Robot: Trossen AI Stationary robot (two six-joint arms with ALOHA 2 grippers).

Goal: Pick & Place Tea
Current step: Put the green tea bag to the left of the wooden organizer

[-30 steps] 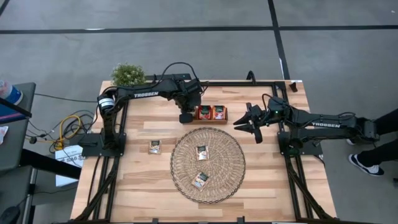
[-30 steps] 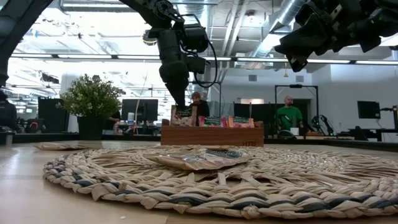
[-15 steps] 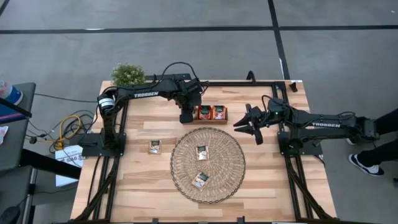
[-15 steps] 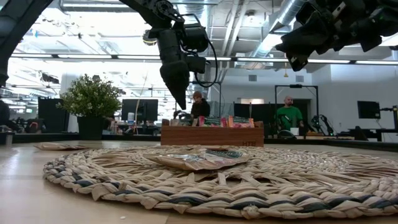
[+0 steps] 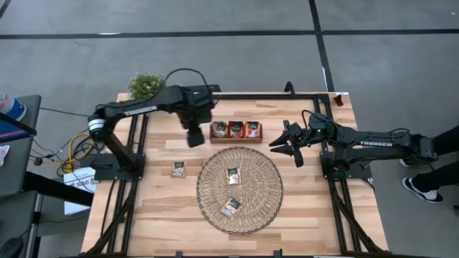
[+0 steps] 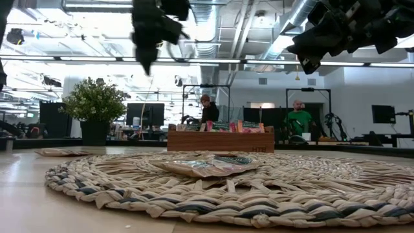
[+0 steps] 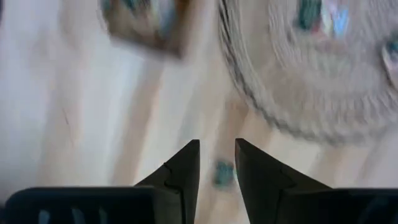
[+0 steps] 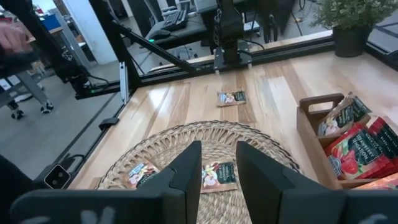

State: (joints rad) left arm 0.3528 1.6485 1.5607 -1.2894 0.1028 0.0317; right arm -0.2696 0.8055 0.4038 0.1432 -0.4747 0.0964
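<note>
Left gripper (image 5: 193, 137): fingers (image 7: 186, 171) slightly parted, a narrow gap between the tips, nothing pinched. It hangs above bare desk (image 5: 158, 204), beside the wooden tray (image 5: 236, 130) on its plant side, and well clear of the surface. Wrist view blurred; a small sachet shows through the gap, far below on the wood.

Right gripper (image 5: 281, 142): fingers (image 8: 189, 165) a little apart, empty. It hovers off the desk near the tray's other end, pointing toward the woven mat (image 5: 239, 189). Arm stretched in from the right side.

Tea, by location:
- Tray: all three compartments hold sachets, standing on edge; red ones (image 8: 364, 152) clearest in the right wrist view.
- Mat: two sachets lying flat, one near the centre (image 5: 233, 175), one toward the near rim (image 5: 231, 208).
- Bare desk: one sachet (image 5: 178, 169) just off the mat's left edge, below the left gripper's position.

Beyond: potted plant (image 5: 145, 85) at the desk's far left corner. Low view shows two people (image 6: 299, 120) in the room behind the tray.
</note>
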